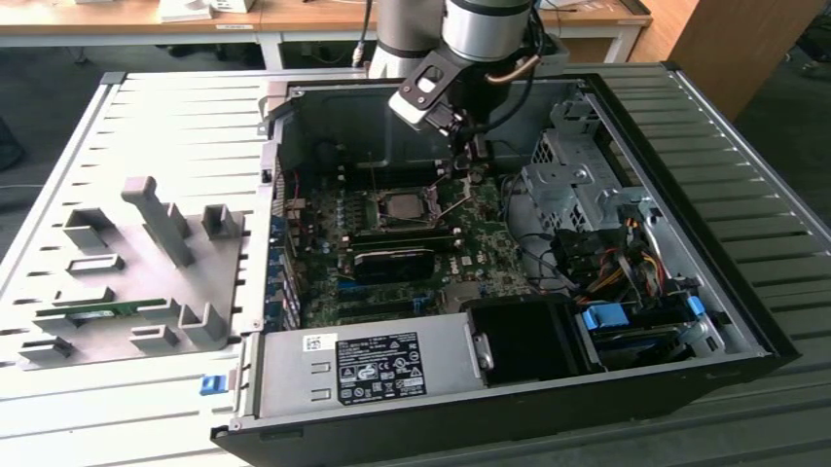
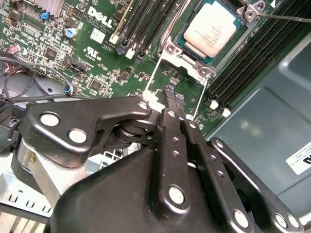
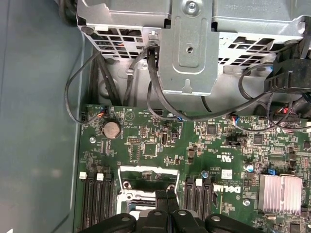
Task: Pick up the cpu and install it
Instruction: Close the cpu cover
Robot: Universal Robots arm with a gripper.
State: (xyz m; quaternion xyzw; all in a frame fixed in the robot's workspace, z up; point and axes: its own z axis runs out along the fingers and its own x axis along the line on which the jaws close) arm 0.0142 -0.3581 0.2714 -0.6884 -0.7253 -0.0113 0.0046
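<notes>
The cpu (image 1: 400, 206) (image 2: 211, 29), a silver-topped square chip, lies flat in the black socket with its metal frame (image 2: 167, 51) on the green motherboard (image 1: 389, 277) inside the open computer case. My gripper (image 1: 476, 163) (image 2: 171, 92) (image 3: 165, 194) hangs above the board just beside the socket, off the cpu and apart from it. Its two thin black fingers (image 2: 170, 116) are pressed together with nothing between them. A thin wire lever (image 2: 284, 17) sticks out past the socket's corner.
Black memory slots (image 2: 146, 24) flank the socket. A metal drive cage (image 3: 189, 43) with looping black cables (image 3: 155, 92) stands close beside the gripper. The case walls (image 1: 688, 185) enclose the board. A grey fixture plate (image 1: 130, 272) holding a green memory stick (image 1: 97, 311) lies at the exterior view's left.
</notes>
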